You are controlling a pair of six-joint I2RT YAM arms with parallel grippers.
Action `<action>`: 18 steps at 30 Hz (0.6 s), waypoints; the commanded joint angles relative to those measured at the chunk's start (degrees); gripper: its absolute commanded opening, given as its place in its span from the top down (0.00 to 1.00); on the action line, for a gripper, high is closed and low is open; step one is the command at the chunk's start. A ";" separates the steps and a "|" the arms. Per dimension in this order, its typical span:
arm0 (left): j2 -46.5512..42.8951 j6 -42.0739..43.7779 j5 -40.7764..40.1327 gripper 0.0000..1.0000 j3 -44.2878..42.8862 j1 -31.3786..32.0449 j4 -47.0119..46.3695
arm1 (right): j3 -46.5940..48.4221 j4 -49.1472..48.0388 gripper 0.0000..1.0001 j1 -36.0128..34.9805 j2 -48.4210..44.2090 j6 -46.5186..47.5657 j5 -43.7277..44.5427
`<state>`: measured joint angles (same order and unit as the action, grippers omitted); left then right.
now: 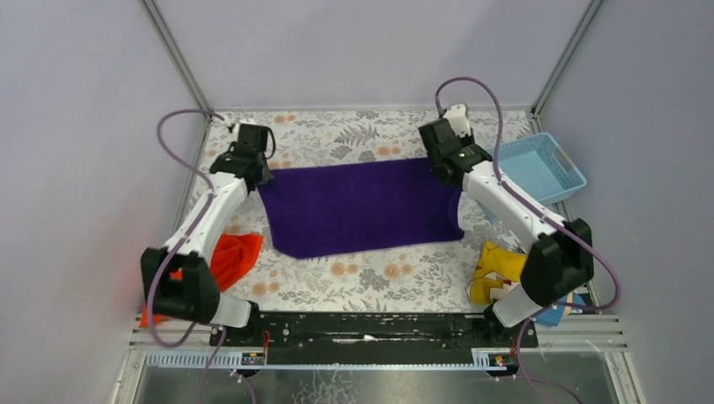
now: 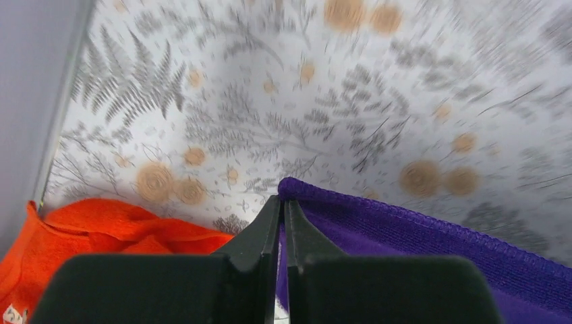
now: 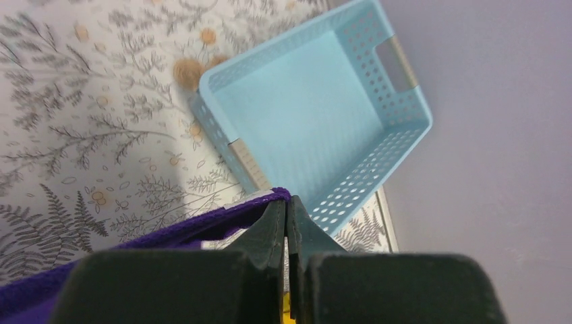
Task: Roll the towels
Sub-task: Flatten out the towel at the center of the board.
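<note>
The purple towel (image 1: 358, 206) is held up stretched between my grippers over the middle of the floral table. My left gripper (image 1: 258, 175) is shut on its far left corner (image 2: 297, 189), pinched between the fingertips. At the far right corner (image 3: 280, 196) my right gripper (image 1: 449, 172) is likewise shut on the purple towel (image 3: 135, 239), the corner lifted off the table. The orange-red towel (image 1: 231, 257) lies crumpled at the near left beside the left arm, and shows to the left of the fingers (image 2: 108, 223) in the left wrist view.
A light blue perforated basket (image 1: 539, 167) stands at the far right, to the right of my right gripper (image 3: 317, 115). A yellow-and-blue printed cloth (image 1: 497, 273) lies at the near right by the right arm's base. Grey walls close in on both sides.
</note>
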<state>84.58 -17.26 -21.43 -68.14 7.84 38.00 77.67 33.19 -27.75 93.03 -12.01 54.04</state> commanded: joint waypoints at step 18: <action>-36.36 -0.94 -6.58 1.00 -6.29 -0.69 10.57 | -15.00 -4.92 1.00 0.37 -50.22 24.42 -34.20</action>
<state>49.65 -19.07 -24.01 -73.10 7.88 44.31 64.38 27.33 -28.01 47.13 6.96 26.15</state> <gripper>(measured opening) 0.010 0.020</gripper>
